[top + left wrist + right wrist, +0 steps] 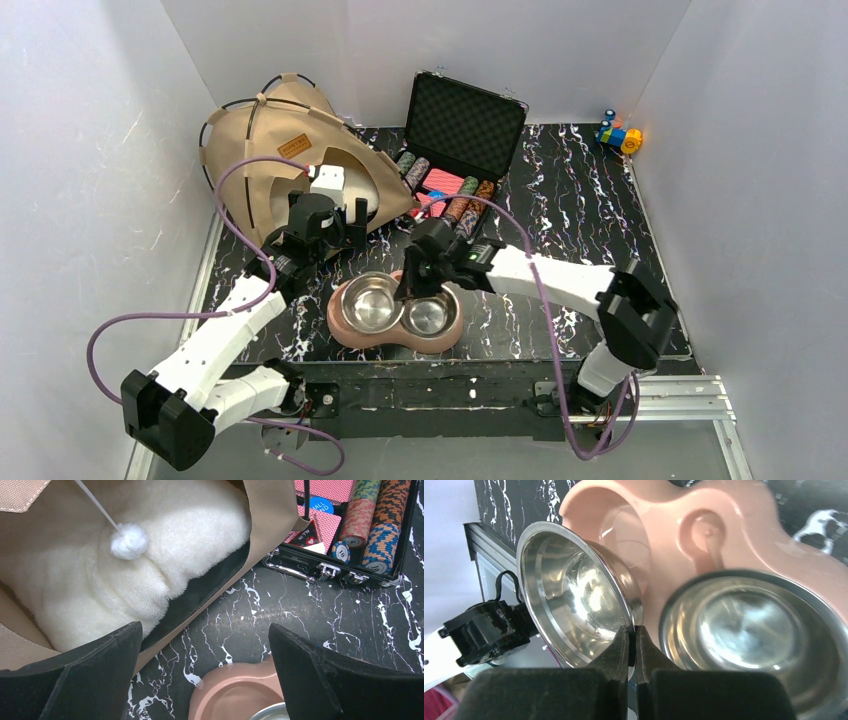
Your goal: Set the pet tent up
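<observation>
Steel bowl [574,590] in right pincer [633,647], pink feeder [398,343] fronting pet tent [270,130]

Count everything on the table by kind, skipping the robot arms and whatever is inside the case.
Pet tent: 1
White cushion: 1
Steel bowl: 2
Pink bowl holder: 1
Poker chip case: 1
Small colourful toy: 1
Total: 7
</observation>
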`<state>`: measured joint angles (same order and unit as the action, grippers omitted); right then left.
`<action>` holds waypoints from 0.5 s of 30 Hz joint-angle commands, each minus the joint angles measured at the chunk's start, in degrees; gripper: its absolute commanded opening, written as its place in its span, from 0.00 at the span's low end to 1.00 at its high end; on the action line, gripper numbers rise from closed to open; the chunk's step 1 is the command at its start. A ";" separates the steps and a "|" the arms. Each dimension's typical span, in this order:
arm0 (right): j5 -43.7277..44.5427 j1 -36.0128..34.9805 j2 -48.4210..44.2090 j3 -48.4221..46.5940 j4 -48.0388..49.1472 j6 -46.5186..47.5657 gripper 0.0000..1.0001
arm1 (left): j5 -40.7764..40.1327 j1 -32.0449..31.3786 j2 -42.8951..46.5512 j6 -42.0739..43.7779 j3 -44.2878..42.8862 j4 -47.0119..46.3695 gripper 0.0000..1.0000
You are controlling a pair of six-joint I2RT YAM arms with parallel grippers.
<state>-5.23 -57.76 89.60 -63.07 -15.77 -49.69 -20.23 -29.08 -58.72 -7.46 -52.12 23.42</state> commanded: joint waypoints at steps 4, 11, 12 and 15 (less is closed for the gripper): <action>-1.54 -4.26 9.77 -10.84 0.36 0.10 0.01 | -1.98 0.25 1.98 0.77 0.65 -1.47 0.98; 2.80 -4.96 10.33 -12.24 -3.06 1.07 0.50 | -1.85 0.25 2.21 0.87 0.76 -1.30 0.98; 3.85 -4.96 9.64 -12.25 -3.57 1.51 0.57 | -1.71 0.25 2.26 0.80 0.73 -1.30 0.98; 8.45 -4.87 6.96 -11.86 -6.77 2.94 0.70 | -1.13 0.25 2.54 0.46 0.76 -1.10 0.98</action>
<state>-3.25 -62.74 101.19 -72.77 -18.35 -48.90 -21.02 -29.08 -58.33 -7.25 -51.90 23.29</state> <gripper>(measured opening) 0.661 0.982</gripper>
